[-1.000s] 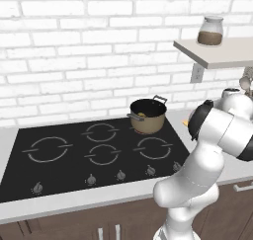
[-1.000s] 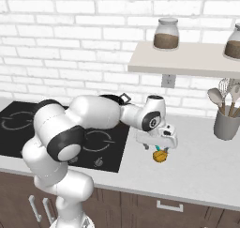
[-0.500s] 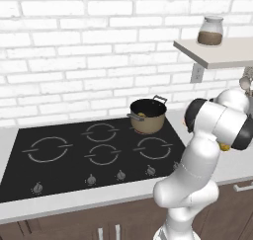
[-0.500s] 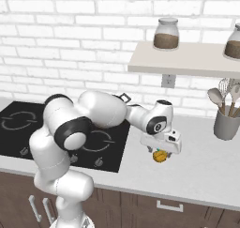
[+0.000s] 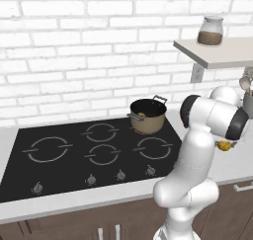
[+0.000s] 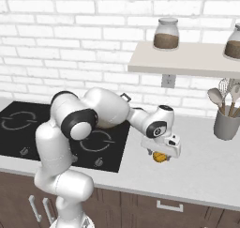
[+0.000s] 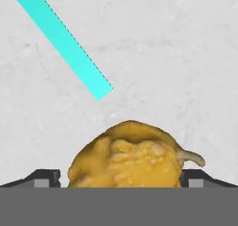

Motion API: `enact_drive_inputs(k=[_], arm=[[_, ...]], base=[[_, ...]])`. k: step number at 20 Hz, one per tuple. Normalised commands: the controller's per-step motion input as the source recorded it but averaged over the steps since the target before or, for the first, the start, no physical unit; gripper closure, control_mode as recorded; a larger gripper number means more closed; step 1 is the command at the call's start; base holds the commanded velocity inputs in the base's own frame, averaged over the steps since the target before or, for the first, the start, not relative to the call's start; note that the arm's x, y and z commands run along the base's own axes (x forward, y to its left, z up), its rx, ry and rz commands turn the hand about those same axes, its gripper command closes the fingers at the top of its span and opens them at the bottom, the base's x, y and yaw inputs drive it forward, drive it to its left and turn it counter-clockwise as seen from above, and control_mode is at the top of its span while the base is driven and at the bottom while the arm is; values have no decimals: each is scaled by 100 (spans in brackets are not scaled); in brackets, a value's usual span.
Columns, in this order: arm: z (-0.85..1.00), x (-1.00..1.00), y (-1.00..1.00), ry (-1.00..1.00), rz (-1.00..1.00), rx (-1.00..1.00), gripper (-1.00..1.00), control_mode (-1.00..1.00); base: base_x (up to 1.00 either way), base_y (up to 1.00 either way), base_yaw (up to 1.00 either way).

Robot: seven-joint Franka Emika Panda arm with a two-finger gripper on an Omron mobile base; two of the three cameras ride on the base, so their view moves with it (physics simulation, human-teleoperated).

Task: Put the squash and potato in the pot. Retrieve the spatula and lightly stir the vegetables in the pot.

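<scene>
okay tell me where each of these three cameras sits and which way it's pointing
Left base view: behind the arm's left, looking forward and down over cooktop and pot; arm at lower right.
Right base view: behind its right, facing counter; gripper over squash.
Hand view: on the hand, looking down at the squash between open fingertips.
Shared: squash, counter.

Squash (image 7: 128, 157) showing a bumpy, knobbly yellow skin, desk (image 7: 162, 57) looking like matt pale speckled stone, pot (image 5: 147, 116) gleaming as brushed brass metal, stovetop (image 5: 89, 150) shining glossy black glass
</scene>
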Motion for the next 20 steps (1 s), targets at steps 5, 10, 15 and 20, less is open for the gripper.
enact_drive_inputs(k=[5,10,15,20], arm=[[-22,6,0,0,-1,2,100,-100],[-6,0,0,0,0,-1,100,-100],[11,-13,34,-18,0,2,100,-100],[42,-11,95,-27,0,0,100,-100]], base=[[0,0,0],[0,0,0],[0,0,0],[0,0,0]])
